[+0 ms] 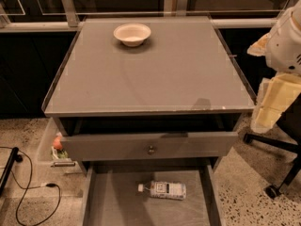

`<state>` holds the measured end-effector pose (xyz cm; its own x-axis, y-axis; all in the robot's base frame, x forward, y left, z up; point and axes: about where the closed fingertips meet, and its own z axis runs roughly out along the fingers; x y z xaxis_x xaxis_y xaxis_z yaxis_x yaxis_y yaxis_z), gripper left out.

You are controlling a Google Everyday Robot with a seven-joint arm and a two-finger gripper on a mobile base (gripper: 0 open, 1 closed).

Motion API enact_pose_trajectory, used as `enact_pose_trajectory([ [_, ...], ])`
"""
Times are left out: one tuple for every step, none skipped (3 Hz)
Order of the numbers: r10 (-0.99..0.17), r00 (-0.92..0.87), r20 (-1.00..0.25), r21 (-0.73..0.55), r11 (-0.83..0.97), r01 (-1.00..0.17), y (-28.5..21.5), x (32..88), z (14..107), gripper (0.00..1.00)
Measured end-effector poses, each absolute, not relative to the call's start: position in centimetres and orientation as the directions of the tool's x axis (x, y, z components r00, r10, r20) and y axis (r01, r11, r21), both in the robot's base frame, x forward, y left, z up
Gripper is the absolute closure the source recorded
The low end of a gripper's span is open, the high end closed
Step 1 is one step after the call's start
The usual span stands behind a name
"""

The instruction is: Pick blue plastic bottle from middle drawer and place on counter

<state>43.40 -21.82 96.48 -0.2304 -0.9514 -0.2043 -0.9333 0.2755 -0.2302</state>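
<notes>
My hand (275, 102) hangs off the cabinet's right side, well apart from everything; it is fully open. The blue plastic bottle (164, 190) lies on its side, alone in the open middle drawer (113, 204). The upper drawer (150, 146) juts out above it, so my reach could clip that front, and the bottle may roll. The white bowl (132, 34) on the surface (164, 74) looks empty.

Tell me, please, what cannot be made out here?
Camera view:
Middle drawer: near end cut off by the bottom edge.
Blue plastic bottle: label print too small to read.
Gripper, right of the counter: arm cut off by the right edge.
Upper drawer: inside hidden by the counter.
</notes>
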Motion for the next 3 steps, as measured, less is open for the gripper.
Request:
enact_pose_trajectory([
  [-0.937, -0.269, -0.221, -0.158, 0.307, -0.939, -22.6, 42.2, 91.6, 0.0],
  [-0.94, -0.28, -0.194, -0.101, 0.303, -0.948, -23.8, 40.1, 84.4, 0.0],
  [-0.942, -0.291, -0.166, -0.042, 0.302, -0.953, -24.0, 38.1, 81.1, 0.0],
])
